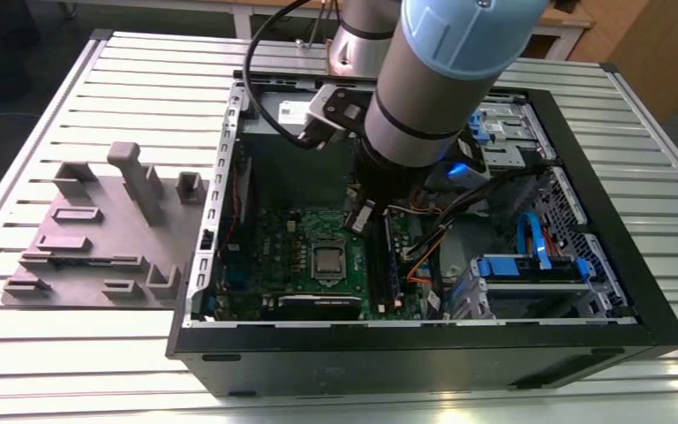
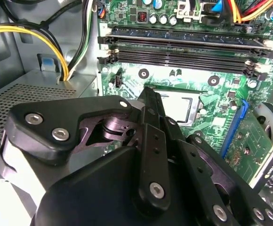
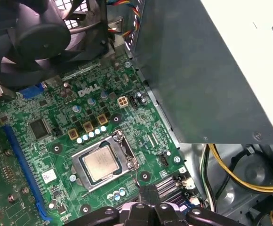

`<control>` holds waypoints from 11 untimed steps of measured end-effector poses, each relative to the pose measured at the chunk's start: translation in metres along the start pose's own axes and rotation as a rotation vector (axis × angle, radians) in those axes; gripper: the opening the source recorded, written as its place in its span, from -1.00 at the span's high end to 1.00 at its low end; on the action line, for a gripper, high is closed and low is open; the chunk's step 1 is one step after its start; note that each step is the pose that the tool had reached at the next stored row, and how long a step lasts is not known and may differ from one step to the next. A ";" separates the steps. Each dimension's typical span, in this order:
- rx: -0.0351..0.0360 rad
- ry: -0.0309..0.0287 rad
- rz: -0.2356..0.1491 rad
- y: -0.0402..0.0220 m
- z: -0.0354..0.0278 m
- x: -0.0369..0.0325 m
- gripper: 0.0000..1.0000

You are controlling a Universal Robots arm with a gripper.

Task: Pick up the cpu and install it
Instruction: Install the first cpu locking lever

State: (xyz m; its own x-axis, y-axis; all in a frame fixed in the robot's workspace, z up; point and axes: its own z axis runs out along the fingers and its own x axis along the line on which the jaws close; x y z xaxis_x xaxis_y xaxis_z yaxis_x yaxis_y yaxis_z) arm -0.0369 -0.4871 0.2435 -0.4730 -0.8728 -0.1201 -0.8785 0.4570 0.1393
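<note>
The cpu point(image 3: 100, 162) is a small silvery square lying flat in the metal-framed socket on the green motherboard point(image 3: 42, 165) inside the open computer case point(image 1: 433, 353). In the exterior view the cpu point(image 1: 328, 259) sits near the middle of the board. My gripper point(image 1: 360, 216) hangs above the board, a little beyond the socket toward the memory slots. Its black fingertips point(image 3: 148, 192) are pressed together with nothing between them. In the second wrist view my gripper point(image 2: 148, 94) covers one edge of the cpu point(image 2: 179, 106).
A large grey power supply point(image 3: 212, 70) and a black fan point(image 3: 28, 37) flank the socket. Memory slots point(image 2: 183, 47) and yellow cables point(image 3: 240, 181) lie close by. Blue-cabled drive bays point(image 1: 533, 265) fill the case's right side. A grey fixture point(image 1: 103, 230) stands on the slatted table point(image 1: 80, 353).
</note>
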 end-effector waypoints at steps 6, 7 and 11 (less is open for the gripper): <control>0.0007 0.0006 -0.015 0.0038 0.0005 0.0020 0.79; 0.0011 0.0006 -0.018 0.0043 0.0005 0.0023 0.79; 0.0032 0.0006 -0.031 0.0052 0.0005 0.0043 0.79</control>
State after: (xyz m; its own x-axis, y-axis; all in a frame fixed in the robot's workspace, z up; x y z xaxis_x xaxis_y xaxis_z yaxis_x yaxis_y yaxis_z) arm -0.0436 -0.4884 0.2433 -0.4454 -0.8867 -0.1238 -0.8930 0.4301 0.1324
